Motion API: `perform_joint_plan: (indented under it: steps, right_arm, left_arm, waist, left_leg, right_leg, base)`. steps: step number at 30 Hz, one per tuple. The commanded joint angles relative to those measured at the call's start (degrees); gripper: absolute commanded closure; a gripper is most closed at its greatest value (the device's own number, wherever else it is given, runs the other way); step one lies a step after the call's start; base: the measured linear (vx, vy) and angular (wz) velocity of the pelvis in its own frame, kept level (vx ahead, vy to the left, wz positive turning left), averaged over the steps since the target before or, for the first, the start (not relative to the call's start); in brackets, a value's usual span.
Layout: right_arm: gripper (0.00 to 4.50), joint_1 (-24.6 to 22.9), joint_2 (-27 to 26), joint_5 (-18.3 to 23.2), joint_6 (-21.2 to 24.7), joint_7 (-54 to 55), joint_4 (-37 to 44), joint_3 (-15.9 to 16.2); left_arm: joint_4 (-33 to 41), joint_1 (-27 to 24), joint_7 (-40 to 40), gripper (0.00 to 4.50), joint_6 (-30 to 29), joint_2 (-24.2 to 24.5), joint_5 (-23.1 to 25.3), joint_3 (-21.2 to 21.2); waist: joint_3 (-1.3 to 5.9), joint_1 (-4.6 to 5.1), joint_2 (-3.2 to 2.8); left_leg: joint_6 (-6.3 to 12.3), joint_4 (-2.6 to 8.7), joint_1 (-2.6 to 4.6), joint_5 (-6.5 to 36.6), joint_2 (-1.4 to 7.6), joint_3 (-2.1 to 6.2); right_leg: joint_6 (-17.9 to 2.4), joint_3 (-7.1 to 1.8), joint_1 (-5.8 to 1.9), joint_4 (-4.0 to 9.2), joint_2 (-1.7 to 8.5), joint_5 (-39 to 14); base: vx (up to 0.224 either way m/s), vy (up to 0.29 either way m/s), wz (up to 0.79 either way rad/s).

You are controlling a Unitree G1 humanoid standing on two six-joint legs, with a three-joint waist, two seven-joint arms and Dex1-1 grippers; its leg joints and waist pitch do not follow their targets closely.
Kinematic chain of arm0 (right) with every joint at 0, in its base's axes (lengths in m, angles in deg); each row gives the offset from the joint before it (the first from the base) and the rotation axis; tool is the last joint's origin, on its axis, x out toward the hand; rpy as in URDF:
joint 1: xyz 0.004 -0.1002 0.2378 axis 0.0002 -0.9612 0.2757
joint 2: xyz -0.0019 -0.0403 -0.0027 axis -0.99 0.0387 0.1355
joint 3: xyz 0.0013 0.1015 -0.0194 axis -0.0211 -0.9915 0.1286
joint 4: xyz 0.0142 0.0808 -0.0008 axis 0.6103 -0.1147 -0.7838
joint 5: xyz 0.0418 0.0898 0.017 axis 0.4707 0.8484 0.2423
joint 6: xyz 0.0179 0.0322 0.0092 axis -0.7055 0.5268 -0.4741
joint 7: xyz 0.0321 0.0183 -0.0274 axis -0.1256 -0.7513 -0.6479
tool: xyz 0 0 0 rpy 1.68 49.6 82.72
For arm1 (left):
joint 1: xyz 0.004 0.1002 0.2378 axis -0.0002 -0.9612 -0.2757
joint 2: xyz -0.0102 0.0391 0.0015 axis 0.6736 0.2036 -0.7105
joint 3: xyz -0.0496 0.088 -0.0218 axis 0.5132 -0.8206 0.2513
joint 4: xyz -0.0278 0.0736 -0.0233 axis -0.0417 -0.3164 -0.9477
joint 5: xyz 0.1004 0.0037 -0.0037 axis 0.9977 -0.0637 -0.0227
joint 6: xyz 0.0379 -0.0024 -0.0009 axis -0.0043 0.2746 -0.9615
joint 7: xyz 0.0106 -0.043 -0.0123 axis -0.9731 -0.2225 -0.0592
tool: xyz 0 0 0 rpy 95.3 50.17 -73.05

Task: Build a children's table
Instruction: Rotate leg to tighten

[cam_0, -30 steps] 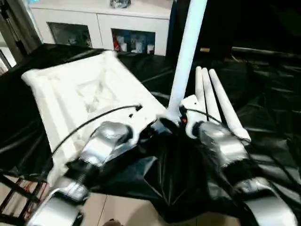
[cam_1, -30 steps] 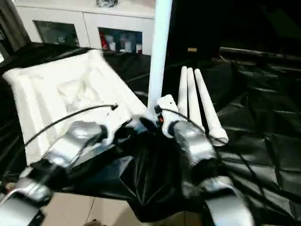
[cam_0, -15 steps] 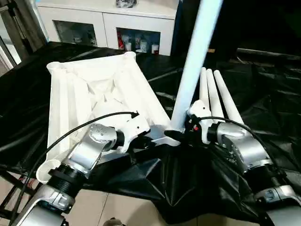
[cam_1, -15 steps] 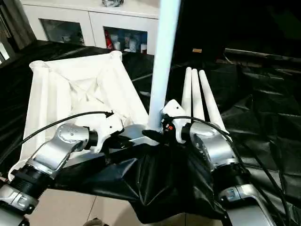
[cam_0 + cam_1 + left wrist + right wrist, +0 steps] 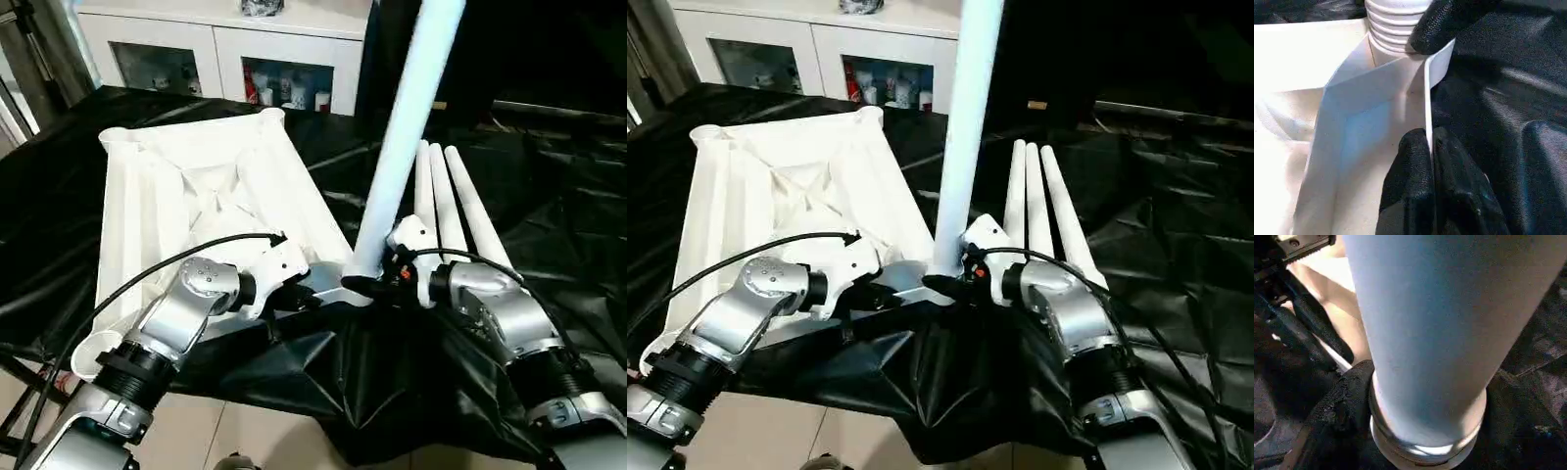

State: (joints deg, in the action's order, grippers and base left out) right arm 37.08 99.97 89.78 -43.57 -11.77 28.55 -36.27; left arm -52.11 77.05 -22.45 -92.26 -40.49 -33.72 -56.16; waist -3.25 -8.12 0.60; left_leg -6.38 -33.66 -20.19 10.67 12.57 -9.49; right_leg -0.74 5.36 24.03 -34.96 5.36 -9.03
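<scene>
Right gripper clamped around base of one upright leg standing in the tabletop's near corner socket, left gripper pinching the tabletop's rim beside it, three spare legs lying together on black-draped surface

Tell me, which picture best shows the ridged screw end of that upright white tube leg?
The left wrist view: the upright white tube leg shows its ridged end at the white plastic tabletop corner. The right wrist view shows smooth shaft and a collar between black fingers. The head views show its length, with its base hidden behind the right gripper.
</scene>
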Motion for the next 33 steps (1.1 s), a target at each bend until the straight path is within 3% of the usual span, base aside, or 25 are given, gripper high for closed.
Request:
perform_joint_plan:
  steps: [1, 7, 10, 13, 15, 17, 20, 24, 28, 31, 33]
  right_arm:
    - [1.74, -0.4, -0.7, 0.9, 0.8, 1.2, 0.9, -0.5]
    - [1.75, -0.2, -7.3, -0.1, 2.7, 14.8, -3.2, -3.7]
    - [1.75, 2.1, -12.5, -1.5, 4.0, 27.0, -9.0, -5.9]
    - [1.75, 4.7, -16.2, -2.6, 4.2, 34.7, -13.6, -6.7]
    - [1.75, 5.3, -17.6, -2.6, 3.7, 35.7, -14.4, -6.9]
    - [1.05, 6.0, -18.6, -2.0, 3.0, 35.6, -15.1, -7.4]
    - [0.96, 6.3, -18.7, -1.3, 2.0, 34.1, -14.9, -8.1]
    - [0.6, 6.2, -18.2, -1.0, 0.6, 32.0, -13.5, -7.9]
    - [0.6, 4.5, -14.5, -1.0, 0.5, 24.6, -9.0, -5.3]
    - [0.6, 3.1, -10.4, -1.8, 0.1, 18.2, -6.0, -3.0]
    - [0.6, 2.6, -8.9, -2.1, -0.1, 16.1, -5.1, -2.4]
  left_arm:
    - [2.2, 0.5, -0.1, 4.5, 0.8, -0.9, -1.6, 0.9]
    - [-2.7, 3.7, 9.2, 4.5, -0.9, -6.5, -0.4, 3.3]
    - [-8.1, 7.2, 16.9, 4.5, -3.6, -11.3, 1.2, 4.1]
    - [-13.6, 10.3, 23.4, 4.5, -4.0, -15.8, 2.0, 4.9]
    - [-14.9, 11.1, 24.0, 4.5, -3.9, -17.2, 2.1, 4.8]
    - [-15.9, 12.0, 23.8, 4.5, -2.6, -18.5, 2.2, 4.5]
    - [-15.9, 12.1, 22.1, 4.5, -1.1, -18.6, 2.1, 4.1]
    - [-15.5, 11.7, 20.2, 4.5, 0.2, -17.7, 2.1, 3.7]
    - [-11.8, 9.3, 14.4, 4.5, 2.1, -14.4, 1.7, 2.4]
    - [-8.2, 6.9, 9.6, 4.5, 3.2, -11.4, 0.8, 1.5]
    - [-6.9, 6.1, 7.9, 4.5, 3.5, -10.4, 0.5, 1.2]
  waist:
    - [3.91, 0.11, 0.65]
    - [3.76, 0.35, 0.67]
    - [3.77, 0.56, 0.22]
    - [3.95, 0.43, 0.3]
    - [4.0, 0.23, 0.3]
    - [4.04, 0.16, 0.23]
    - [4.08, 0.16, 0.09]
    - [4.01, 0.19, 0.08]
    - [4.0, 0.15, 0.23]
    - [4.14, 0.06, 0.27]
    - [4.05, 0.01, 0.29]
  left_leg:
    - [1.28, 4.11, -0.32, 11.4, 0.15, -0.4]
    - [0.27, 4.23, -0.13, 12.0, -0.03, -0.39]
    - [-0.4, 4.27, -0.05, 12.2, -0.16, -0.34]
    - [-0.97, 4.14, 0.3, 12.9, -0.36, -0.25]
    - [-0.05, 4.23, 0.11, 12.8, -0.3, -0.26]
    - [0.25, 4.26, -0.09, 12.5, -0.3, -0.2]
    - [0.69, 4.37, -0.4, 12.4, -0.28, -0.12]
    - [0.88, 4.4, -0.23, 13.2, -0.28, -0.16]
    - [1.41, 4.44, -0.36, 13.0, -0.19, -0.17]
    - [1.69, 4.36, -0.62, 11.3, -0.08, -0.14]
    - [2.02, 4.33, -0.41, 11.2, 0.11, -0.26]
  right_leg:
    - [-6.8, -2.49, -3.37, 4.71, 2.77, -22.0]
    - [-5.5, -2.41, -3.16, 5.18, 2.82, -25.0]
    - [-5.0, -2.39, -2.95, 5.42, 2.78, -26.4]
    - [-4.2, -2.28, -2.96, 5.73, 2.9, -27.6]
    - [-4.3, -2.42, -2.94, 5.55, 2.81, -24.6]
    - [-4.7, -2.39, -3.12, 5.3, 2.78, -23.1]
    - [-4.9, -2.44, -3.38, 5.16, 2.87, -22.4]
    - [-4.7, -2.43, -3.25, 5.47, 2.91, -24.1]
    - [-4.4, -2.5, -3.34, 5.51, 2.92, -23.9]
    - [-5.2, -2.54, -3.65, 5.01, 2.97, -21.3]
    - [-6.3, -2.63, -3.45, 4.94, 3.0, -20.4]
  base:
    - [0.0, 0.0, 0.0]
    - [0.0, 0.0, 0.0]
    - [0.0, 0.0, 0.0]
    - [0.0, 0.0, 0.0]
    - [0.0, 0.0, 0.0]
    - [0.0, 0.0, 0.0]
    - [0.0, 0.0, 0.0]
    - [0.0, 0.0, 0.0]
    - [0.0, 0.0, 0.0]
    - [0.0, 0.0, 0.0]
    - [0.0, 0.0, 0.0]
